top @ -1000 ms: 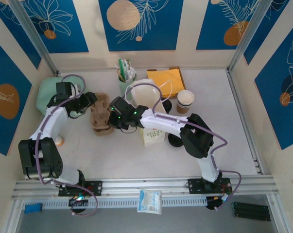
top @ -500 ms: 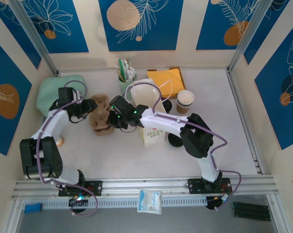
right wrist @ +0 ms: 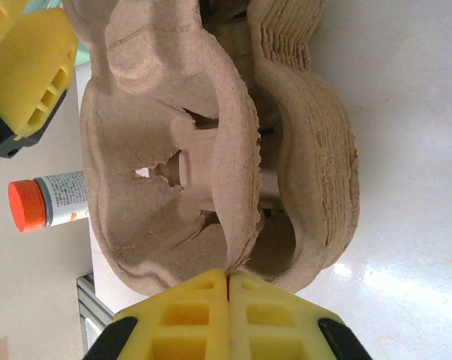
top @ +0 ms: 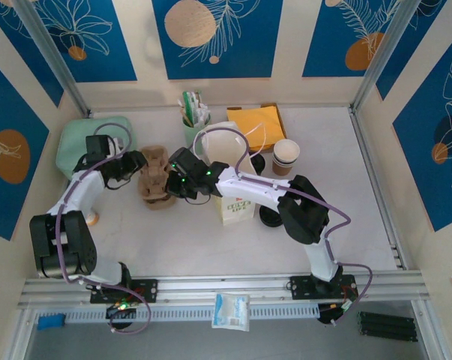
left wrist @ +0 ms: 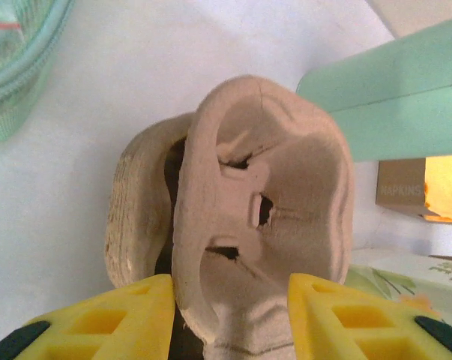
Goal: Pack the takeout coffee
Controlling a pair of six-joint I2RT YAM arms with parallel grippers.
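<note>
The takeout coffee, a short stack of nested paper cups (top: 285, 156), stands at the back right, far from both grippers. A brown pulp cup carrier (top: 155, 180) is held tilted between the arms at the left. In the left wrist view my left gripper (left wrist: 230, 292) is part open at one pocket of the carrier (left wrist: 263, 202), a yellow finger (left wrist: 106, 319) on each side. In the right wrist view my right gripper (right wrist: 229, 279) is shut on the thin rim of the top carrier (right wrist: 173, 150), with more stacked carriers behind it.
A white paper bag (top: 231, 174) stands open right of the carriers. Black lids (top: 270, 216) lie beside it. A green cup of sticks (top: 192, 126), orange napkins (top: 257, 120), a green bag (top: 77, 144) and an orange-capped bottle (right wrist: 47, 202) are around.
The left gripper's jaws have narrowed near the carrier's pocket and the left arm has shifted a little toward it. The right gripper has stayed shut on the rim.
</note>
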